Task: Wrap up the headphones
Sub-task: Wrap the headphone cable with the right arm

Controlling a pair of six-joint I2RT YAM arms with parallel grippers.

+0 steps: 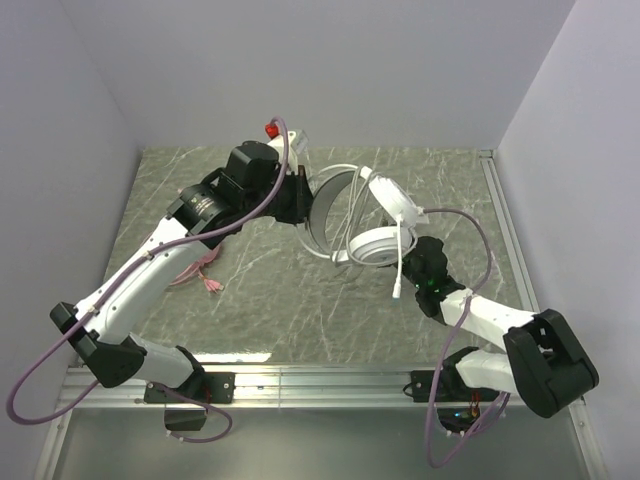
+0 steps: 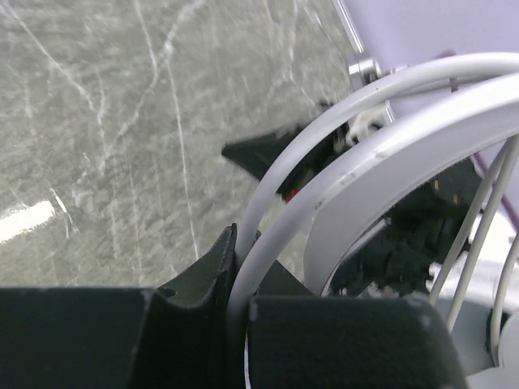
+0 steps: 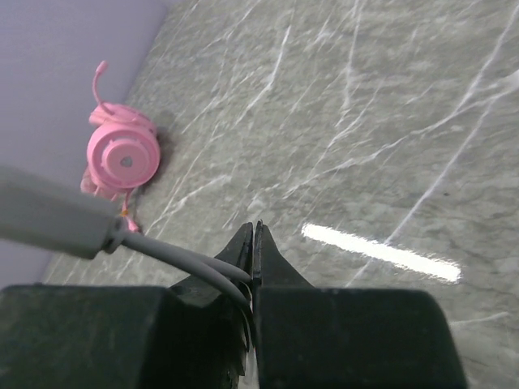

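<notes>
**Mara:** Where do the pincers stand?

**Ivo:** The right gripper [image 3: 254, 251] is closed, its jaws pinched on the pale cable [image 3: 174, 258] just short of the plug [image 3: 49, 215]. The left gripper [image 2: 239, 271] is closed too, clamped on the thin hoop of the headband [image 2: 405, 134].

**Mara:** So both are on the same set?

**Ivo:** Yes, the white headset [image 1: 375, 247]. It sits between the two arms over the middle of the table [image 1: 280, 310], headband towards the left arm and ear cup towards the right. I cannot tell whether that cup rests on the surface.

**Mara:** How much of its cable is wound?

**Ivo:** Several pale strands cross the headband in the top view, and the left wrist view shows them running beside it. I judge that most of the length is already around the band. Only a short tail with the plug hangs from the right pincer. What seems left is to bring that tail round and tuck it in.

**Mara:** And the other one?

**Ivo:** The pink headset [image 3: 122, 158] lies on the table at the left, near the wall and well apart from the white one, with neither gripper on it. A bit of pink cord trails loose beside it, but the rest looks wrapped. By my reckoning the task is well past halfway.
</notes>
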